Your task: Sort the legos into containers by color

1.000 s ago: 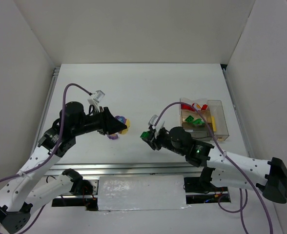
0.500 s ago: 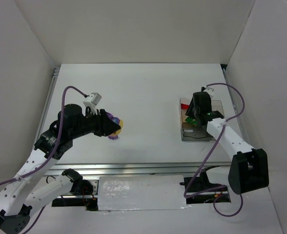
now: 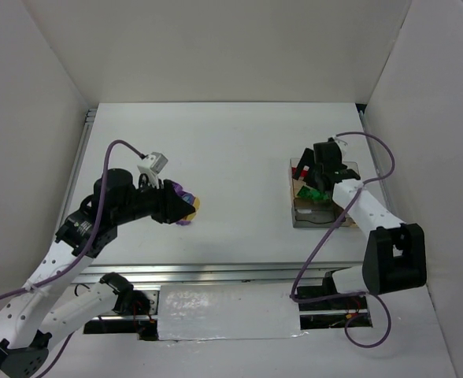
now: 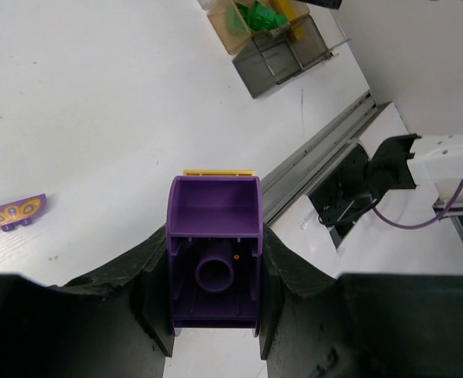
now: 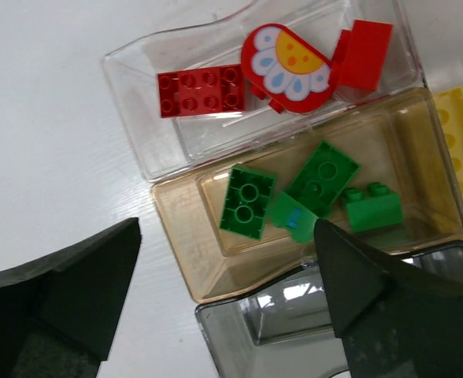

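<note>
Several green plastic bricks [image 5: 248, 201] lie in the amber clear plastic bin [image 5: 176, 206], mid-frame in the right wrist view. The right jaws stand wide and empty above it. The left jaws clamp a purple arched plastic brick [image 4: 214, 236] — next, I'd say, I hold it in place while the open right gripper comes over to it.

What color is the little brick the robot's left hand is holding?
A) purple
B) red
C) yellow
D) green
A: in the left wrist view, the left gripper is shut on a purple brick, which sits between its two black fingers.
</note>
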